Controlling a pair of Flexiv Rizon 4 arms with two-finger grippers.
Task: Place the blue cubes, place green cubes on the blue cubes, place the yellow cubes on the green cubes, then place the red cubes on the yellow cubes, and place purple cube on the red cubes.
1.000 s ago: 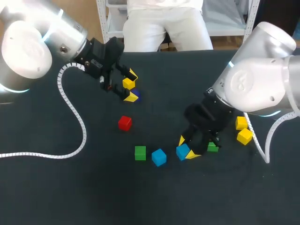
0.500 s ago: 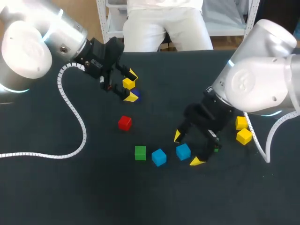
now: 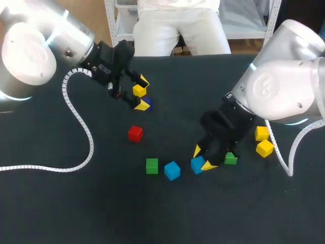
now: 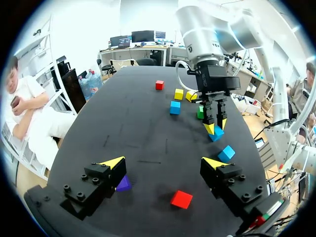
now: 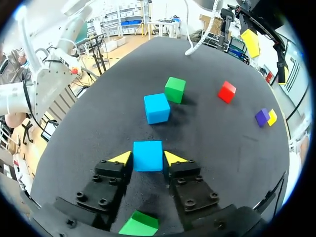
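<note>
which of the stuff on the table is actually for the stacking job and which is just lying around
For the job: blue cubes; green cubes; yellow cubes; red cubes; purple cube.

Just lying about: only the white ribbed cable.

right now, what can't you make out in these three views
- Head view: purple cube mostly covered by the left pincer.
- Head view: green cube partly behind the right pincer and its black body.
- Right wrist view: the same green cube largely covered by that pincer, which is closing on a blue cube.
- Left wrist view: far red cube too small for detail.
</note>
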